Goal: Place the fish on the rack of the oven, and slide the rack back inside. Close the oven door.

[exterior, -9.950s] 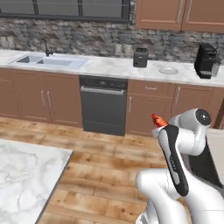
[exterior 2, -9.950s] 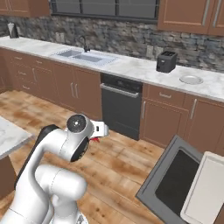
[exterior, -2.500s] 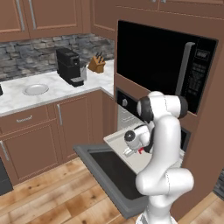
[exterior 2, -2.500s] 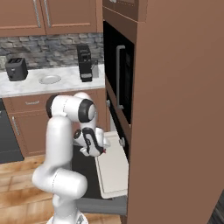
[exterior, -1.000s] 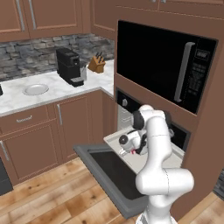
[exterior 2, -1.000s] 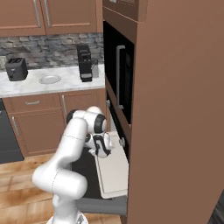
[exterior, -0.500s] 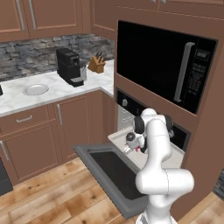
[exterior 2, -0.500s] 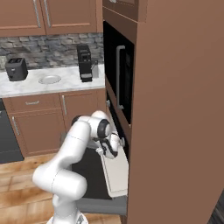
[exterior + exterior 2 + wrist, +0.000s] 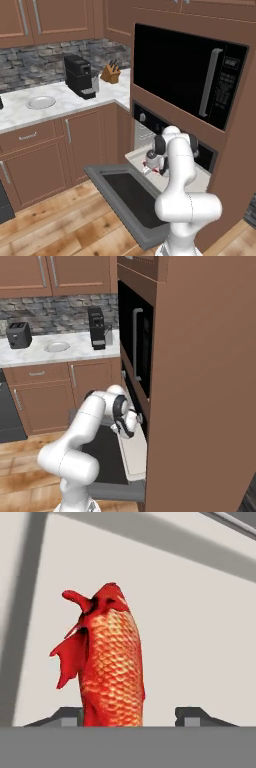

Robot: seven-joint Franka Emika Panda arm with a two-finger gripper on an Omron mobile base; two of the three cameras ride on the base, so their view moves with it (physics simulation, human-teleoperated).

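The gripper [image 9: 129,714] has just parted its fingers – the fish [image 9: 109,662], at twelve o'clock, lies freed on the pulled-out rack [image 9: 200,637] – sliding comes next

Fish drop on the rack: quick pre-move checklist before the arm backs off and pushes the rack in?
1. Fish over the rack: ok, pale shelf lies behind it in the hand view.
2. Fingers clear of fish: cannot tell; the right one stands apart, the left sits against it.
3. Fish resting flat, not hanging: cannot tell.
4. Rack pulled out over the oven door: ok.
5. Oven door fully down: ok.
6. Gripper above the rack, not inside the cavity: ok.
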